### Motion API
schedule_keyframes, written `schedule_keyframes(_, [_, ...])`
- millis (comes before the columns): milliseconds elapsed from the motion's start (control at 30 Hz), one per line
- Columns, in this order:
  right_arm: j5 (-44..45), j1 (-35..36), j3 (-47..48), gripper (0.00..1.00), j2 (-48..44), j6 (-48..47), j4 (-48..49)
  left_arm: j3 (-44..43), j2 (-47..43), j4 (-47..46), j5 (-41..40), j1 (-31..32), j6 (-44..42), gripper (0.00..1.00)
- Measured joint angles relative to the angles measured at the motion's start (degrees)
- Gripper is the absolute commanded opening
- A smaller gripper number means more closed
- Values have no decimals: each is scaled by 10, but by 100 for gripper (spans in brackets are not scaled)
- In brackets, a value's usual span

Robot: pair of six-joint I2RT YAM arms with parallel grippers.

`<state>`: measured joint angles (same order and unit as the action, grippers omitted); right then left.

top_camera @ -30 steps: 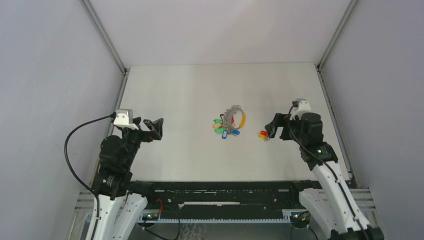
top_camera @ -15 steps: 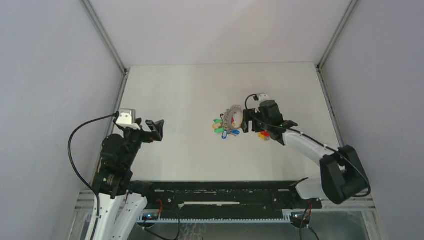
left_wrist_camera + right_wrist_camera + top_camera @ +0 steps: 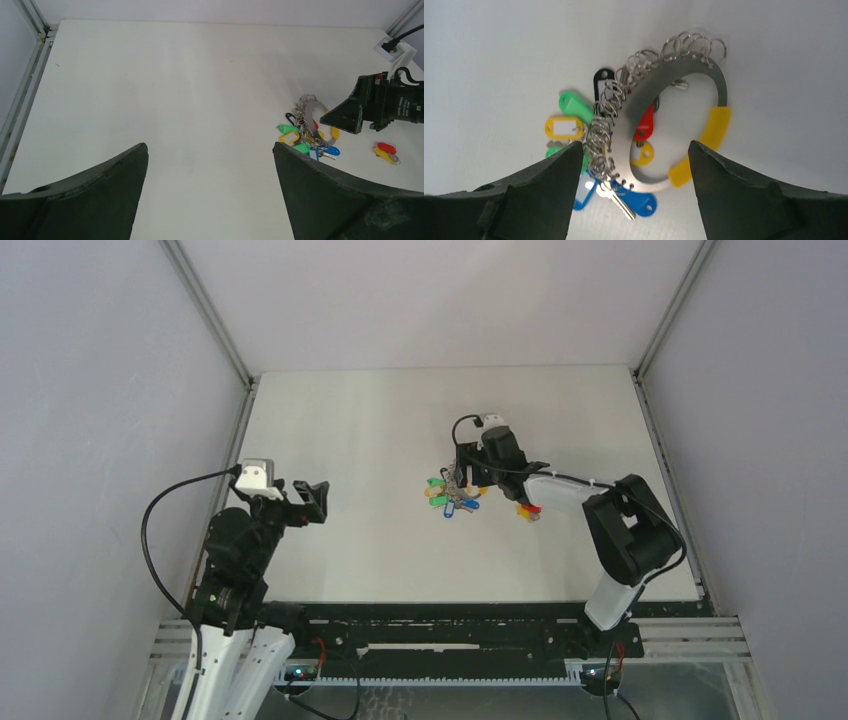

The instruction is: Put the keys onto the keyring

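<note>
Down low over the keyring [image 3: 722, 89] with the right tool [image 3: 462, 480] — jaws spread wide, one finger to either side of the ring in the wrist view, nothing clamped between them. Flat on the white counter [image 3: 350, 420], that grey ring, with a yellow sleeve [image 3: 716, 125] along one side and a chain of small split rings [image 3: 606, 125] bunched along the other. Fanned out beside it: a green tag [image 3: 572, 104], a yellow tag [image 3: 564, 127], a blue tag [image 3: 639, 204], plus a red tag [image 3: 645, 122] inside the loop. Off the ring altogether, the two loose keys [image 3: 527, 510] — one red head, one yellow head, side by side on the counter just to the right of the bunch, close by the right forearm in the overhead view. Over on the left, well apart from all this, the left tool [image 3: 316, 497] up above the counter, gaping fully open, holding nothing.
</note>
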<state>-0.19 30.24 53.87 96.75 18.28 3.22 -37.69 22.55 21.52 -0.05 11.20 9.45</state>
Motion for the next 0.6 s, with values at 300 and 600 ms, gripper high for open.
schedule_keyframes(300, [38,9,70,72,92,35,5,12,0,0,-2,0,0,100])
schedule_keyframes(600, [58,19,125,65,148,61,-14,13,0,-5,-10,0,1,100])
